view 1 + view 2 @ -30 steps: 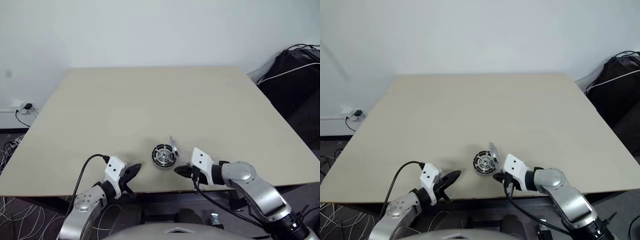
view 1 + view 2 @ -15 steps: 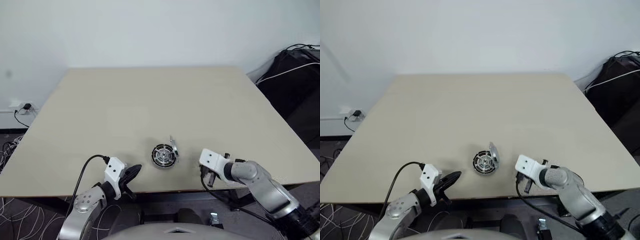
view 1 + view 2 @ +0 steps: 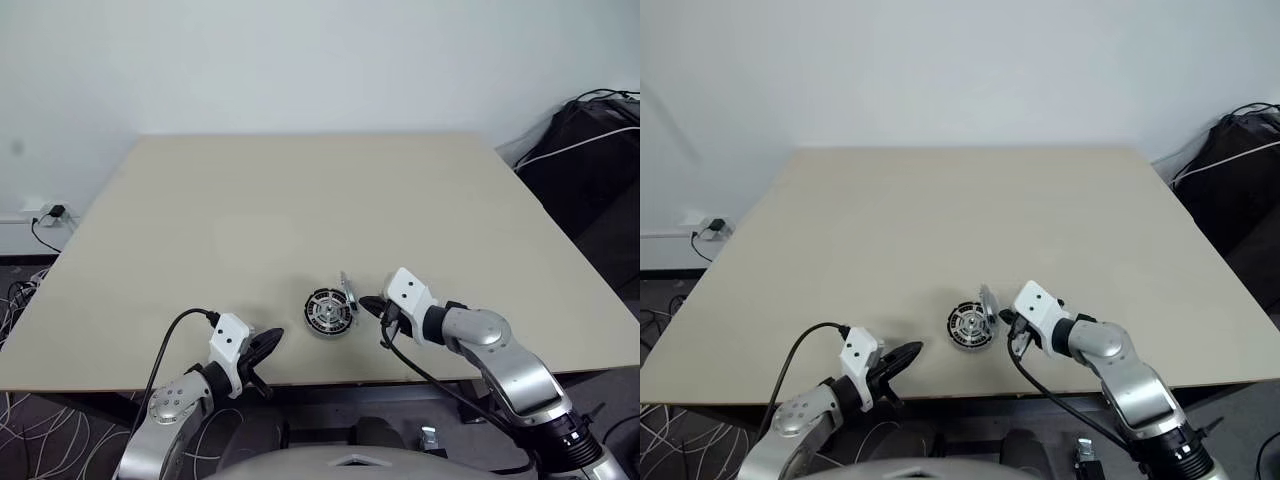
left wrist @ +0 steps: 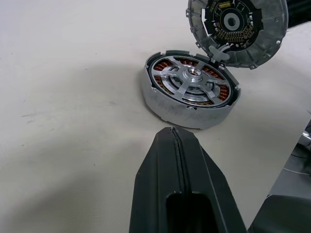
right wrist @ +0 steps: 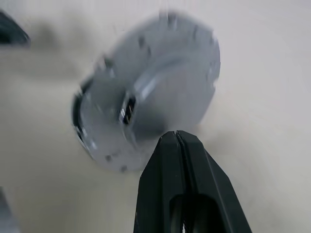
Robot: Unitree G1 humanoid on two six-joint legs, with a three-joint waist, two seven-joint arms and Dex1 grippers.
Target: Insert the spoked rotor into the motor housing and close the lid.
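Both black grippers, left (image 4: 176, 133) and right (image 5: 177, 135), are closed and empty beside the propped, round grey metal lid (image 4: 238, 29).

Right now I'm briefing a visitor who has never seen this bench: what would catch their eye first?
Probably the round motor housing near the table's front edge, copper windings showing beneath a silver spoked rotor seated inside. Next, the lid propped on edge against its right side, circuit face toward the housing. The shut right gripper sits close behind the lid, while the shut left gripper waits at the table's front edge.
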